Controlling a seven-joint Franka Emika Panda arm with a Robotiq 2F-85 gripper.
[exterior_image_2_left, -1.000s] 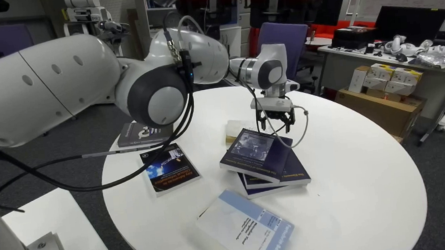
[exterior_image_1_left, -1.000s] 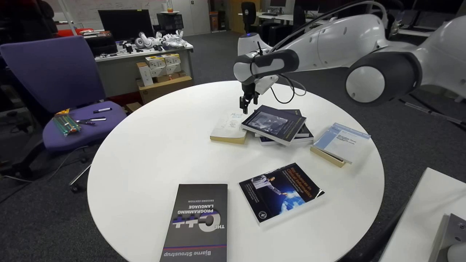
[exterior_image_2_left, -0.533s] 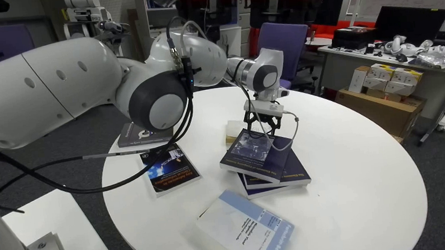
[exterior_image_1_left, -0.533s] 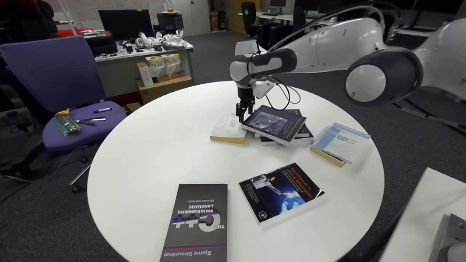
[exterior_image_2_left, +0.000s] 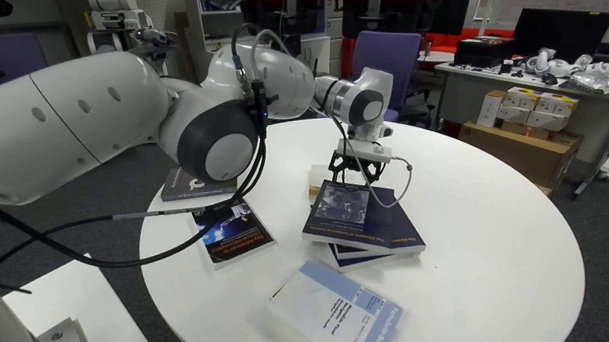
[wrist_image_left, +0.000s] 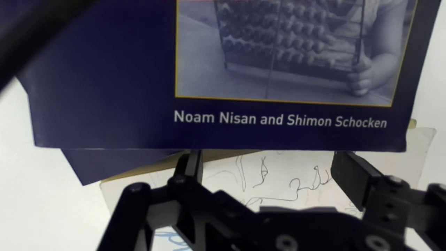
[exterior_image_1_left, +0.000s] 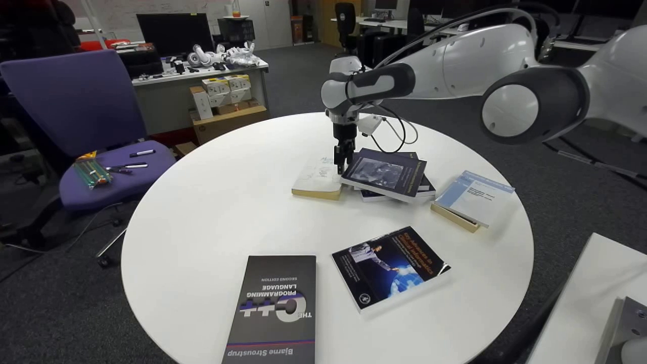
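Evidently gripper (wrist_image_left: 268, 155) spread wide, empty; top book (wrist_image_left: 223, 76), author edge nearest, extends lengthwise away.

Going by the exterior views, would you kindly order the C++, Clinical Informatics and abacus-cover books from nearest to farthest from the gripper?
1. Abacus-cover book: atop the stack, its edge by the gripper.
2. Clinical Informatics book: flat on the table, apart from the stack.
3. C++ book: near the table's edge.
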